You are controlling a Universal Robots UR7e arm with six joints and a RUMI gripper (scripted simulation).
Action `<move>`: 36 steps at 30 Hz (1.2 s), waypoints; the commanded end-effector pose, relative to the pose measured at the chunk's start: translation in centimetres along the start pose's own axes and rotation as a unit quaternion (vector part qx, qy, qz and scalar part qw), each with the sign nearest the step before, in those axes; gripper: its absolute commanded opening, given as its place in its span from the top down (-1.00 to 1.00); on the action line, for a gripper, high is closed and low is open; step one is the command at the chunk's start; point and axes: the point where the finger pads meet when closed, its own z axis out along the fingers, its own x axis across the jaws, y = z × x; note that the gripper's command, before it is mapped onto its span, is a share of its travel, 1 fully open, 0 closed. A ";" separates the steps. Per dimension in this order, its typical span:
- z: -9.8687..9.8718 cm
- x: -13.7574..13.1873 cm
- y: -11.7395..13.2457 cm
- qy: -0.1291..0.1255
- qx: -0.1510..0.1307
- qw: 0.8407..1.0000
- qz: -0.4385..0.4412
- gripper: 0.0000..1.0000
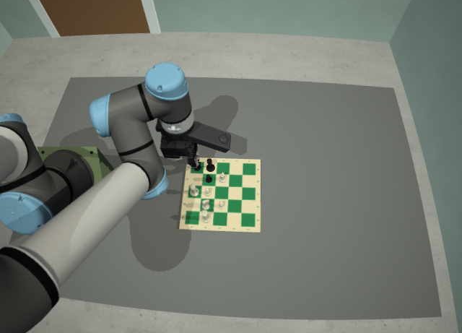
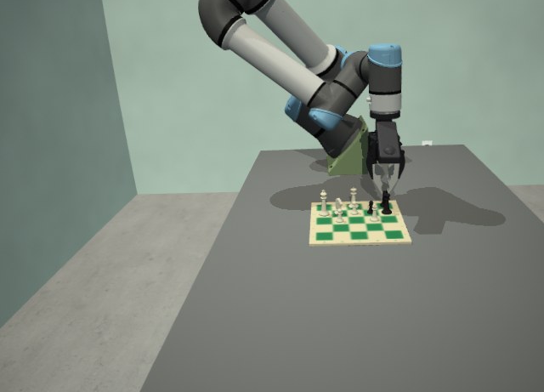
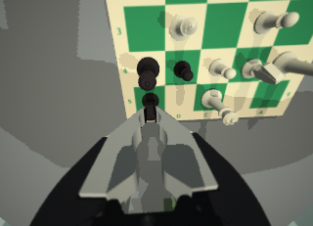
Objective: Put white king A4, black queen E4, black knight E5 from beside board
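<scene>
Small dark black knight (image 3: 150, 100), top-down a round blob, pinched in gripper (image 3: 151, 117) over board (image 3: 113, 50) corner square by the 5 mark, black queen (image 3: 148, 73) adjacent.

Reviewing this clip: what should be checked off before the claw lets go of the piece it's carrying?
1. Claw shut on the black piece: ok.
2. Piece over the corner square, row 5, column E of the board: ok.
3. Held piece is the knight: cannot tell, the fingers hide its shape.
4. Its base resting on the board: cannot tell.
5. Black queen upright on E4 next door: ok.
6. Room to open without knocking the queen: cannot tell, it stands very close.
</scene>
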 end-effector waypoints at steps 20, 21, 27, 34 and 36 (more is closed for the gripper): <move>0.2 0.0 0.1 0.001 -0.002 1.000 -0.001 0.91; 0.2 0.0 0.1 0.001 -0.002 1.000 -0.001 0.91; 0.2 0.0 0.1 0.001 -0.002 1.000 -0.001 0.74; 0.2 0.0 0.1 0.001 -0.002 1.000 -0.001 0.56; 0.2 0.0 0.1 0.001 -0.002 1.000 -0.001 0.56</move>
